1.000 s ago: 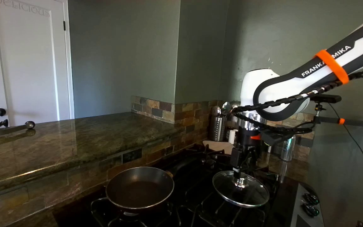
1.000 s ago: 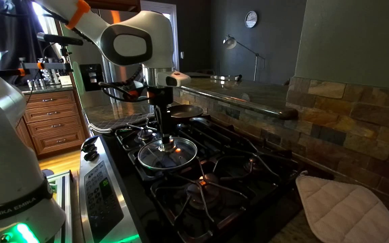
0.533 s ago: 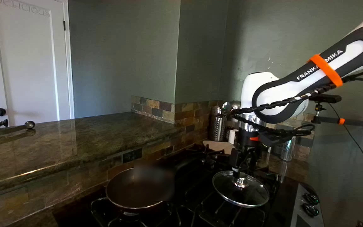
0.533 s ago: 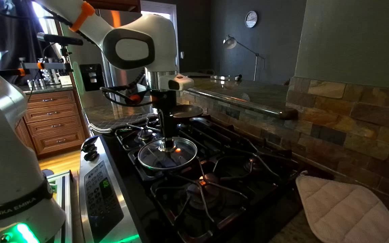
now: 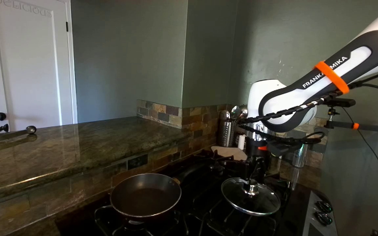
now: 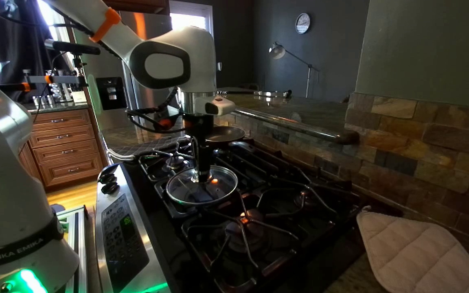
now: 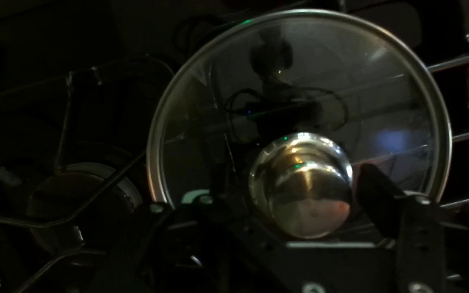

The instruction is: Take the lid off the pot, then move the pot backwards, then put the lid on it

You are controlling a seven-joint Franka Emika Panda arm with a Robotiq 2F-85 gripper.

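- Straddling the knob [image 7: 308, 199], the spread gripper [image 7: 301, 187] has been lowered.
- In an exterior view, the lid [image 5: 253, 202] is shown lower right, the uncovered pot [image 5: 145, 197] lower left.
- Re-covering is presumably being prepared.

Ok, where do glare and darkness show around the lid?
Wrist view: dim overall, the fingers nearly black, dark reflections in the lid, bright highlights on its knob; in an exterior view, an orange glint on the lid; in an exterior view, the fingers blend into the dark stovetop.
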